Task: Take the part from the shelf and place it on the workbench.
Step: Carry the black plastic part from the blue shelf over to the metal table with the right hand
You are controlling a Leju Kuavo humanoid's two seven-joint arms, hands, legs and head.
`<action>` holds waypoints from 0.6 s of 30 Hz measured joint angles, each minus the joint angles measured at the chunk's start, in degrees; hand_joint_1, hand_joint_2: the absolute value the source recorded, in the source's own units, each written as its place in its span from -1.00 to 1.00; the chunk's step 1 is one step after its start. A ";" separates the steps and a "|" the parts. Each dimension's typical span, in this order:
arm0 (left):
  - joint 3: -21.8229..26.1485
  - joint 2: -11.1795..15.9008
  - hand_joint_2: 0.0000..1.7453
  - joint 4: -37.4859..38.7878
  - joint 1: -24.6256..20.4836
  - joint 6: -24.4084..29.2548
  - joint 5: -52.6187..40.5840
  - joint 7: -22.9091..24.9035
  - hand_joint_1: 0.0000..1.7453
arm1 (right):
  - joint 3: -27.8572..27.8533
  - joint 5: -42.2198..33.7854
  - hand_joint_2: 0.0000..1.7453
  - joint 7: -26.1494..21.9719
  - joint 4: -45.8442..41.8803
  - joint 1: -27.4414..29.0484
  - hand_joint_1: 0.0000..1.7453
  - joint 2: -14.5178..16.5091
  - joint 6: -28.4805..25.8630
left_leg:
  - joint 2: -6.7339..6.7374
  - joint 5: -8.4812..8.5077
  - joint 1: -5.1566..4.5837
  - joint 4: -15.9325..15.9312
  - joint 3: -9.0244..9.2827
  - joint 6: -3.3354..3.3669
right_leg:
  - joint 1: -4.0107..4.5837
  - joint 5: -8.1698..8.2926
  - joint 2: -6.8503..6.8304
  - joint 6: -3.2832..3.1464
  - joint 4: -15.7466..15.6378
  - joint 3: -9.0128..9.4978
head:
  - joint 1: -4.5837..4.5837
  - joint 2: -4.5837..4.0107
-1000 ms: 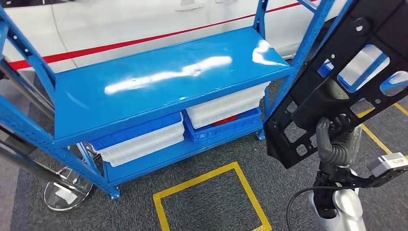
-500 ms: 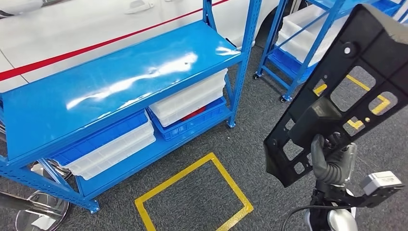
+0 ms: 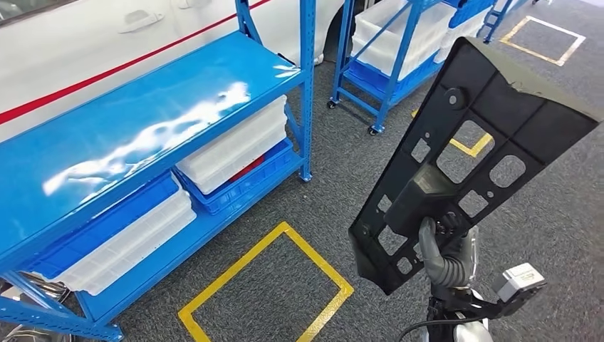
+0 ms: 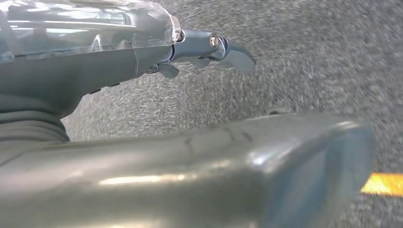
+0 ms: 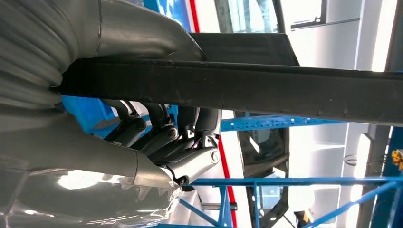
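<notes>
The part (image 3: 491,121) is a large flat black plastic panel with several cut-outs, held upright and tilted at the right of the head view. My right hand (image 3: 443,253) grips its lower end from below, thumb up against the panel's face. In the right wrist view the panel's black edge (image 5: 266,90) runs across the picture, with the dark fingers (image 5: 161,135) curled under it. The blue shelf (image 3: 128,128) stands at the left with a bare top board. My left hand (image 4: 209,47) hangs over grey carpet, fingers extended, holding nothing.
White and blue bins (image 3: 235,153) sit on the shelf's lower level. A second blue rack (image 3: 395,50) with white bins stands behind. A yellow tape square (image 3: 263,285) marks the grey carpet in front. A white car body (image 3: 85,50) lies behind the shelf.
The whole picture has shifted left: the camera has turned right, away from the shelf, bringing the second rack into view. The panel stays in my right hand, now lower in the frame.
</notes>
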 joint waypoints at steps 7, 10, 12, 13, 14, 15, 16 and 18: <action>-0.02 -0.32 -1.00 -0.01 0.12 0.53 -0.84 -0.25 -1.00 | 3.66 -0.21 1.00 -1.70 1.57 -1.48 1.00 -0.28 1.11 | -4.81 -6.39 0.66 9.64 -3.63 -1.70 | 0.39 0.59 4.32 -3.20 -0.48 -0.90 | -0.01 0.00; -0.02 -0.36 -1.00 -0.01 0.38 0.38 -0.73 -0.25 -1.00 | 4.60 -0.45 1.00 -1.91 2.66 -2.33 1.00 -0.38 1.36 | -6.01 -8.43 0.59 17.64 -7.68 -1.32 | 0.90 0.74 6.95 -3.49 -0.36 -1.13 | -0.01 0.00; -0.02 -0.42 -1.00 -0.01 0.41 0.38 -0.69 -0.26 -1.00 | 4.93 -0.61 1.00 -1.91 3.25 -2.62 1.00 -0.45 1.41 | -6.74 -4.52 0.51 12.58 -5.77 -0.72 | 1.09 0.75 8.71 -3.49 -0.26 -1.02 | -0.01 0.00; -0.02 -0.44 -1.00 -0.01 0.44 0.38 -0.68 -0.26 -1.00 | 5.08 -0.68 1.00 -1.92 3.47 -2.79 1.00 -0.48 1.43 | -8.17 -2.43 0.49 8.48 -4.07 -0.30 | 1.11 0.77 9.52 -3.45 -0.22 -0.99 | -0.01 0.00; -0.02 -0.47 -1.00 -0.01 0.50 0.38 -0.64 -0.26 -1.00 | 5.19 -0.73 1.00 -1.96 3.65 -3.04 1.00 -0.50 1.45 | -9.61 -0.93 0.52 4.89 -2.70 -0.03 | 1.15 0.82 10.29 -3.28 -0.11 -1.06 | -0.01 0.00; -0.01 -0.48 -1.00 -0.01 0.52 0.36 -0.56 -0.25 -1.00 | 5.28 -0.77 1.00 -1.99 3.83 -3.28 1.00 -0.52 1.48 | -10.74 -0.10 0.48 2.50 -1.80 0.14 | 1.07 0.92 11.00 -3.01 -0.04 -1.25 | -0.01 0.00; -0.01 -0.49 -1.00 -0.01 0.49 0.30 -0.44 -0.22 -1.00 | 5.35 -0.80 1.00 -2.04 3.98 -3.46 1.00 -0.55 1.55 | -11.37 -0.03 0.40 1.60 -1.52 0.22 | 0.92 1.07 11.65 -2.62 -0.04 -1.49 | -0.03 0.00; 0.02 -0.56 -1.00 -0.01 0.28 0.15 -0.01 -0.07 -1.00 | 5.43 -0.80 1.00 -2.11 4.21 -3.68 1.00 -0.63 1.88 | -10.26 0.30 0.31 1.05 -1.32 0.45 | 0.63 1.41 12.69 -1.74 -0.16 -1.90 | -0.05 0.00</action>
